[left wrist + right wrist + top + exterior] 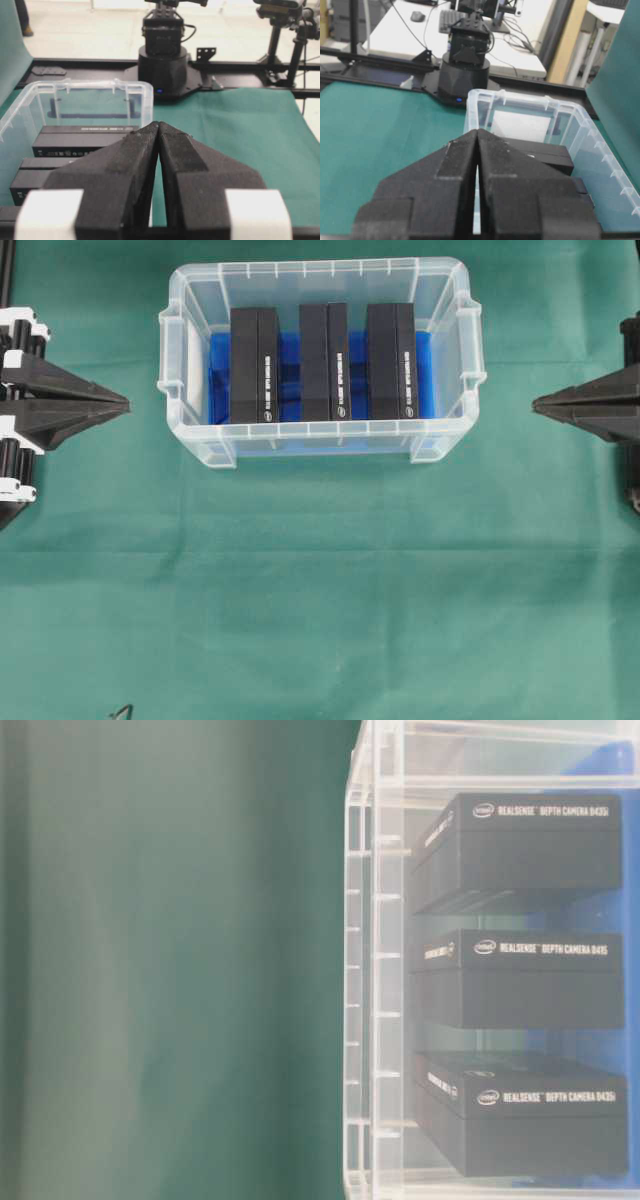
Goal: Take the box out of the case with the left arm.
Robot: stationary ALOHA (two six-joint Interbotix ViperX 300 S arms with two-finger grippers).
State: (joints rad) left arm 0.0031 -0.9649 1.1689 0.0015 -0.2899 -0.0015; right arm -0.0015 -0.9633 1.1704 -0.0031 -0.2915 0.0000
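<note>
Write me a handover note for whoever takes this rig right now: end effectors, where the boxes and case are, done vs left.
Left end effector: shut, holding nothing, parked outside the left end of the case.
Right end effector: shut, holding nothing, parked outside the right end.
Case: on the green cloth, lid off, blue lining on the floor.
Boxes: three black ones stand side by side inside, left box, middle box, right box.
Done: nothing; all boxes are in the case.
Left: open the left end effector, reach in, grip a box, lift it out.
</note>
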